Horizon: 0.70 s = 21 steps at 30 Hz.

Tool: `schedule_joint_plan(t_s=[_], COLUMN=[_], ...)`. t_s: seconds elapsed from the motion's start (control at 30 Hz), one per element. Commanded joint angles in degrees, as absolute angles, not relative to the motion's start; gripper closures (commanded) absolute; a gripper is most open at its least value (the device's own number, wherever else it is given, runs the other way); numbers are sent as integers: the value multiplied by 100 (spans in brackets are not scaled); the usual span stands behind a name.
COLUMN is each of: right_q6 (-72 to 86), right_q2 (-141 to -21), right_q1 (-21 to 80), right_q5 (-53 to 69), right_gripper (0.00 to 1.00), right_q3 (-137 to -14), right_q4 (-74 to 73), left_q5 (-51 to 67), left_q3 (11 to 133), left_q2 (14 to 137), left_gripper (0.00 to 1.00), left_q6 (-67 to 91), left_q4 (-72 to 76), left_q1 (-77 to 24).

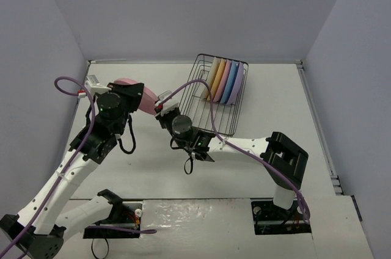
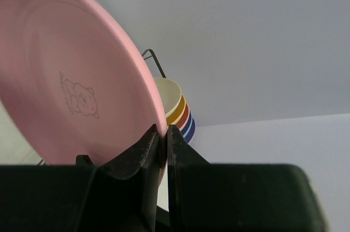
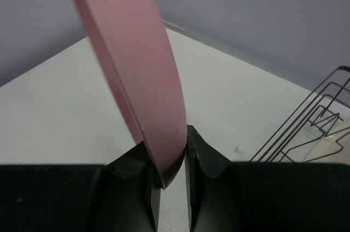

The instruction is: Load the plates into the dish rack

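Observation:
A pink plate (image 1: 145, 98) is held on edge above the table, left of the dish rack (image 1: 215, 122). My left gripper (image 1: 135, 94) is shut on its rim; the left wrist view shows the plate's face with a bear drawing (image 2: 71, 79) clamped between the fingers (image 2: 143, 150). My right gripper (image 1: 162, 108) is shut on the opposite rim; the right wrist view shows the plate edge (image 3: 142, 68) between its fingers (image 3: 203, 152). Several plates stand in the rack: cream (image 1: 213, 77), yellow-orange (image 1: 219, 82), pink (image 1: 225, 82), lavender (image 1: 231, 85), blue (image 1: 238, 85).
The rack's black wire (image 3: 295, 133) stands to the right of my right gripper, with the cream plate (image 3: 334, 147) inside it. Grey walls enclose the white table (image 1: 275, 100) on three sides. Purple cables trail along both arms.

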<state>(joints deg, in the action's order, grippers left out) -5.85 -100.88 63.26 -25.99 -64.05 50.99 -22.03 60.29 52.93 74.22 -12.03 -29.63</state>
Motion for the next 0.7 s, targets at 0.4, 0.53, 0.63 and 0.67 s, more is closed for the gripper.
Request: schedule_joint_plan(t_s=[0.4,0.53,0.63,0.67], right_q6=[388,560,819,908], right_q2=[-9957,-9861,-9769,-9760], right_q1=[6319,6156,5943,5894], right_q5=[-4915,-5052,-5351,-5520], right_gripper=[100,100,100,100], right_q3=[-6975,-7191,-7729,-8057], right_q4=[5270,4696,3730,3182], left_q5=[-1747,-1518,-1559,-1617], left_q3=[6494,6781,7151,7231], left_q2=[5437,5548,5561,5557], left_gripper=[3,3,3,3], left_q6=[6593,5971,5265,4941], left_q4=[-976,-1198,-1451,-1571], left_q1=[-2997,-2997,-2997,-2997])
